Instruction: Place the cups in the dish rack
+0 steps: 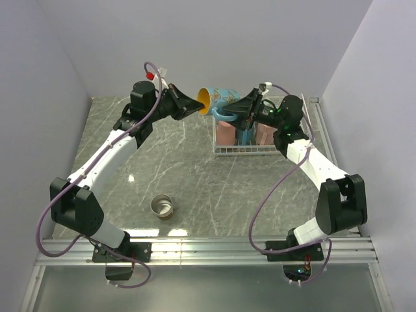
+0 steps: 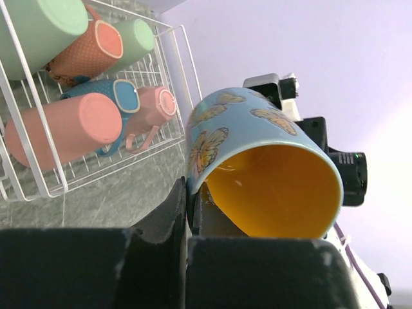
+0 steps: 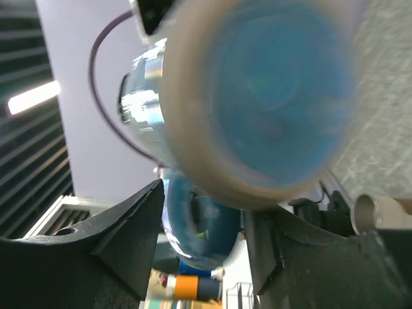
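A blue butterfly mug [image 1: 218, 103] with an orange-gold inside hangs tilted in the air just left of the dish rack [image 1: 244, 152]. My left gripper [image 2: 188, 199] is shut on the mug's rim [image 2: 257, 148], one finger inside and one outside. My right gripper [image 3: 203, 232] straddles the mug's handle [image 3: 199, 225] from the other side, its fingers [image 3: 129, 232] still apart from it, so it is open. The white wire rack [image 2: 38, 174] holds several cups upside down: mint green [image 2: 38, 26], salmon pink [image 2: 64, 125], brown [image 2: 87, 48], blue [image 2: 103, 93] and pale pink [image 2: 154, 106]. A shiny steel cup [image 1: 161, 206] stands alone on the table.
The rack sits at the back right of the grey marble table [image 1: 195, 175], close to the rear wall. Both arms meet above the rack's left edge. The aluminium rail [image 1: 208, 250] with the arm bases runs along the near edge.
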You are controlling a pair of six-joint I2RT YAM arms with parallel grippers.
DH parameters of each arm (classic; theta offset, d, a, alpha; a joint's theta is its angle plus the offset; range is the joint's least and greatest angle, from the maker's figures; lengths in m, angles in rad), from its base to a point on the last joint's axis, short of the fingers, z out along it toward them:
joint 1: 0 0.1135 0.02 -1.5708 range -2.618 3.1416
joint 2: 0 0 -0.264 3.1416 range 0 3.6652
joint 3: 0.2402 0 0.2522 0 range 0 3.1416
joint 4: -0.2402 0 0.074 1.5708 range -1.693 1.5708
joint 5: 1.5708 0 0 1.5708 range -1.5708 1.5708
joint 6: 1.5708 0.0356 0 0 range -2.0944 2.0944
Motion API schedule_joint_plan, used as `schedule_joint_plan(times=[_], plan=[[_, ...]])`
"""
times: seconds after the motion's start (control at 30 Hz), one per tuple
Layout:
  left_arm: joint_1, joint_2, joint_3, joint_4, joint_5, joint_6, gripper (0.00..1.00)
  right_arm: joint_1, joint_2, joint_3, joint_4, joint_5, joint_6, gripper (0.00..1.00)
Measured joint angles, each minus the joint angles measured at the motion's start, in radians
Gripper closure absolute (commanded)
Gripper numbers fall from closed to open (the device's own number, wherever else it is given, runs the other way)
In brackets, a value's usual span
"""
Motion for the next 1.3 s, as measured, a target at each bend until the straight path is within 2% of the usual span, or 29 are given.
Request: schedule_joint_plan(times=[0.1, 0.3, 0.37, 0.47, 0.63, 0.7, 0.8, 0.83, 0.9, 0.93, 1.03, 1.17, 1.3], plan=[[-0.001, 0.006, -0.002, 0.005, -0.001, -0.008, 1.00, 0.013, 0.016, 0.002, 0.072, -0.011, 0.060, 0.47], [0.000, 0.006, -0.009, 0.046, -0.004, -0.013, 1.00, 0.016, 0.051, 0.002, 0.146, -0.016, 0.153, 0.68], [0.001, 0.006, -0.014, 0.066, -0.003, -0.008, 1.00, 0.016, 0.056, 0.002, 0.151, -0.016, 0.181, 0.78], [0.001, 0.006, -0.016, 0.079, -0.002, 0.003, 1.00, 0.016, 0.062, 0.001, 0.174, -0.018, 0.225, 1.00], [0.001, 0.006, -0.016, 0.072, -0.001, 0.027, 1.00, 0.016, 0.064, 0.000, 0.179, -0.019, 0.236, 1.00], [0.001, 0.004, -0.014, 0.055, -0.003, 0.039, 0.97, 0.016, 0.064, 0.001, 0.164, -0.023, 0.227, 1.00], [0.001, 0.004, -0.007, 0.013, -0.008, 0.063, 0.84, 0.016, 0.064, 0.012, 0.121, -0.035, 0.196, 1.00], [0.001, 0.003, -0.005, 0.000, -0.011, 0.069, 0.76, 0.013, 0.064, 0.021, 0.096, -0.039, 0.180, 1.00], [-0.001, -0.003, -0.004, -0.032, -0.012, 0.085, 0.68, 0.010, 0.064, 0.038, 0.059, -0.044, 0.140, 1.00], [-0.002, -0.011, -0.004, -0.052, -0.012, 0.091, 0.60, 0.005, 0.064, 0.048, 0.042, -0.043, 0.122, 1.00], [-0.005, -0.039, -0.004, -0.091, -0.013, 0.110, 0.46, -0.035, 0.066, 0.068, 0.014, -0.045, 0.092, 1.00], [-0.002, -0.086, -0.004, -0.124, -0.015, 0.130, 0.42, -0.129, 0.071, 0.103, -0.050, -0.043, 0.037, 1.00], [0.008, -0.112, -0.004, -0.150, -0.021, 0.152, 0.42, -0.223, 0.079, 0.180, -0.245, -0.031, -0.111, 1.00]])
